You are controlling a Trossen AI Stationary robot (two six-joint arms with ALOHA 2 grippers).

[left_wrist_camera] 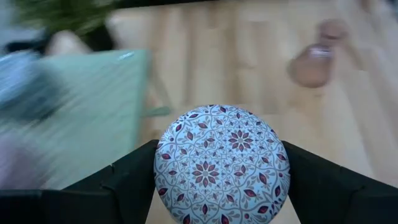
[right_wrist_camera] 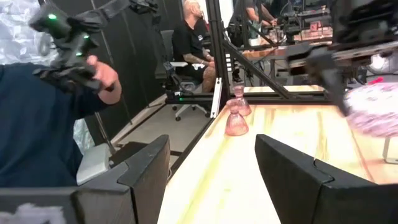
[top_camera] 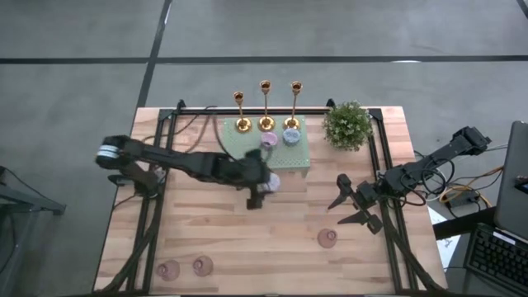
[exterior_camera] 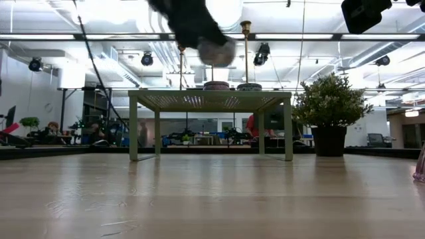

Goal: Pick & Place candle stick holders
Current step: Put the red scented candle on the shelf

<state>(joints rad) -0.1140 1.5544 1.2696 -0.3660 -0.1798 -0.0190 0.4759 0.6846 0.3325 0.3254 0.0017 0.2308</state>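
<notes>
Table: pale wooden plank top (top_camera: 247, 239), dark frame rails along both sides.
Room: grey floor around the table in the high view; an open workshop with ceiling strip lights shows in the low view; a seated person (right_wrist_camera: 196, 40) is beyond the table's end in the right wrist view.
Stand: pale green perforated stand (top_camera: 247, 148) at 12 o'clock on the table.
Plant: bushy potted plant (top_camera: 347, 125) at 1 o'clock, just beside the stand.
Gold candlesticks: three (top_camera: 266, 103) upright in a row on the stand's far edge, long axes vertical.
Left pincer: (top_camera: 257, 186) arm reaches in from 9 o'clock to mid-table; fingers (left_wrist_camera: 124, 180) clamped on a lilac patterned holder (left_wrist_camera: 221, 165), raised off the table near the stand's edge, its round face turned to the wrist camera.
Right pincer: (top_camera: 351, 206) at 3 o'clock, fingers (right_wrist_camera: 146, 165) apart, holding nothing.
On stand: a pink holder (top_camera: 269, 140) and a pale blue holder (top_camera: 290, 137).
On table: one pink holder (top_camera: 327, 238) at 5 o'clock; two more (top_camera: 186, 267) at 7 o'clock.
</notes>
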